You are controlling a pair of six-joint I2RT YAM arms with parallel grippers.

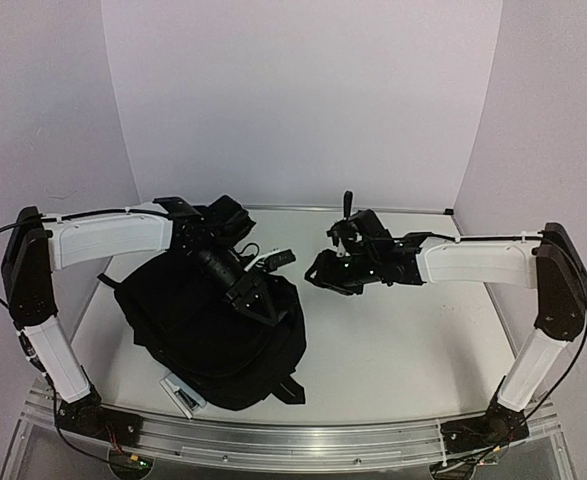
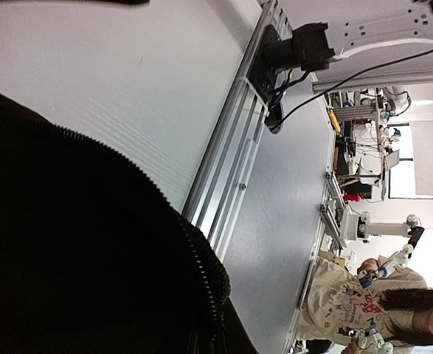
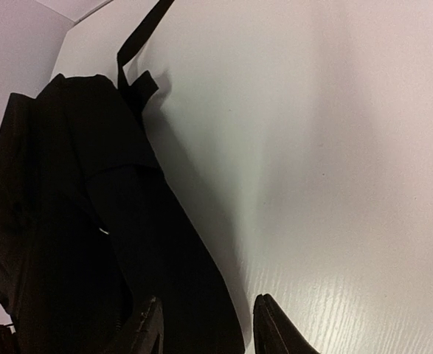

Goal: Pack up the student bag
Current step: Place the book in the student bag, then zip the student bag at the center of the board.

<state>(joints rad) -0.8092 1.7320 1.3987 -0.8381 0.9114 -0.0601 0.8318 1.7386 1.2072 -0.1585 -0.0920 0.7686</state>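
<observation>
Where the top camera looks down, left gripper (image 1: 258,298): black against the black bag, so I cannot tell whether its fingers are apart or together; it sits low over the bag's upper side.
Top, right gripper (image 1: 321,272): just beside the bag's right edge, carrying nothing.
Top, student bag (image 1: 198,335): large black fabric backpack lying on the left half of the white table (image 1: 403,330); a flat grey-white object (image 1: 183,392) pokes out at its near edge.
Top, arms: left arm bent over the bag from the left; right arm reaching level toward the centre.
Left wrist, hand: own fingers out of view, so I cannot tell their state.
Left wrist, surroundings: black fabric with a curved zipper (image 2: 209,265) fills the lower left; the aluminium table rail (image 2: 227,162) runs beyond it.
Right wrist, hand: fingertips (image 3: 148,324) apart, nothing between them; one is over the bag's edge, the other over bare table.
Right wrist, bag: a webbing strap (image 3: 139,31) trails from its far end.
</observation>
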